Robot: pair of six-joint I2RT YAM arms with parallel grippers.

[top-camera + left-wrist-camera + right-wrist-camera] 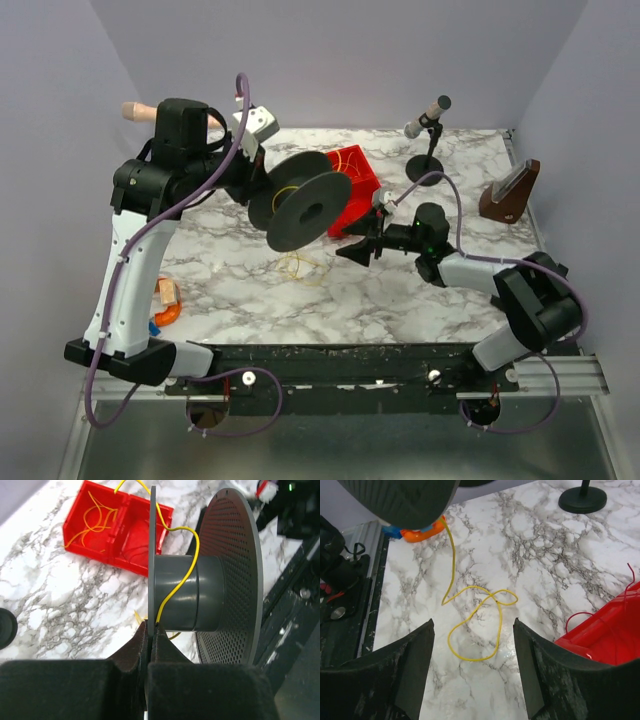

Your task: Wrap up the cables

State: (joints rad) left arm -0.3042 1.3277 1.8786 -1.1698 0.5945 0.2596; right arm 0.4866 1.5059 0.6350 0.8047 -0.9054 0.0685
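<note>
My left gripper (150, 626) is shut on the thin flange of a dark grey spool (187, 592) and holds it in the air above the table; the spool also shows in the top view (305, 200). A yellow cable (180, 565) runs over the spool's hub and hangs down. Its loose end lies looped on the marble (477, 625), also seen in the top view (298, 266). My right gripper (472, 645) is open and empty, just above the looped cable; in the top view (352, 247) it sits right of the spool.
A red two-compartment bin (115, 527) holds more thin cables, behind the spool (352, 190). A microphone stand (427, 160) and a brown wedge-shaped object (510, 192) stand at the back right. An orange-and-blue object (165, 305) lies at the front left.
</note>
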